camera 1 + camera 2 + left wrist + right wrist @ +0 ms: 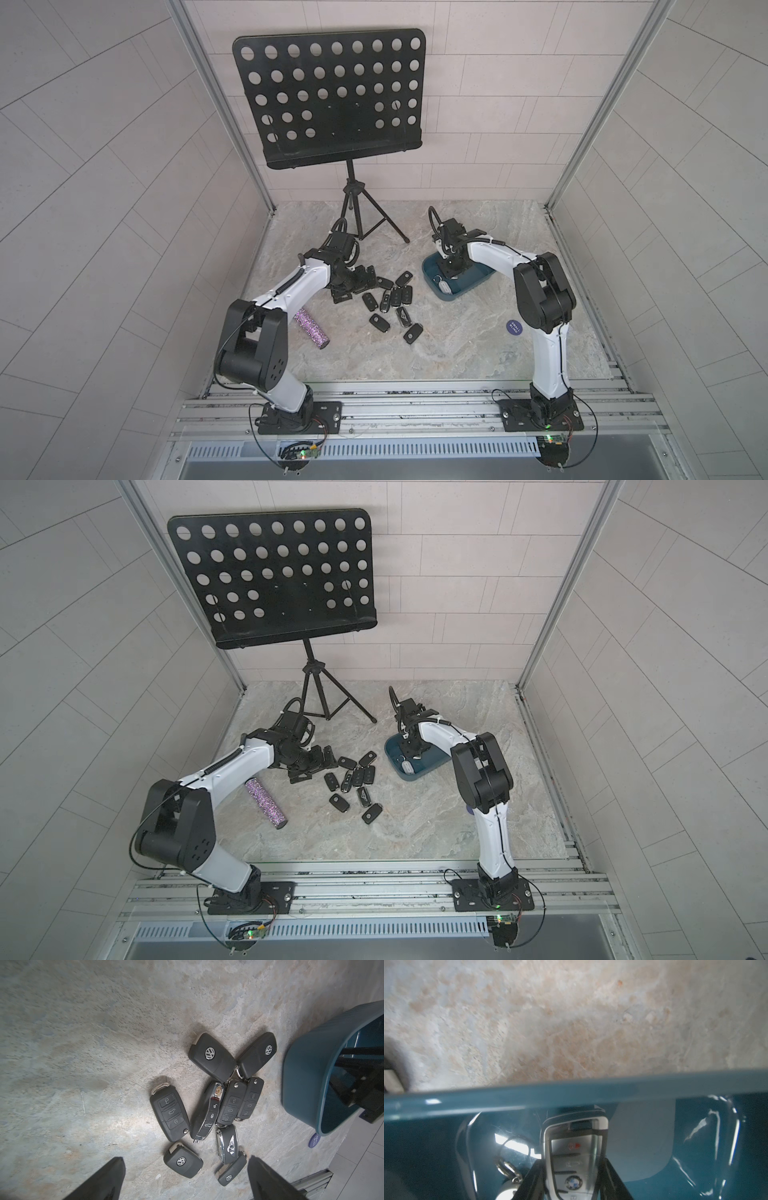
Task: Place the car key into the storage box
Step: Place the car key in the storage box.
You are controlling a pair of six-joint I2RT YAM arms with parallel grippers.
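The storage box (pixel 478 286) is a shallow dark teal tub on the marble table, right of centre in both top views (pixel 430 766). My right gripper (pixel 572 1162) reaches down into it and is shut on the car key (pixel 572 1142), a silver fob with a red button and a round blue-white badge. A key ring with a white tag (pixel 506 1190) lies in the box beside it. The box rim (pixel 571 1095) crosses the right wrist view. My left gripper (pixel 186 1159) stands open over several black key fobs (pixel 228 1101) and holds nothing.
A black perforated music stand (pixel 332 95) on a tripod stands at the back. A purple glitter cylinder (pixel 311 328) lies beside the left arm. A round purple sticker (pixel 514 327) sits near the right arm. The loose fobs (pixel 390 299) lie left of the box.
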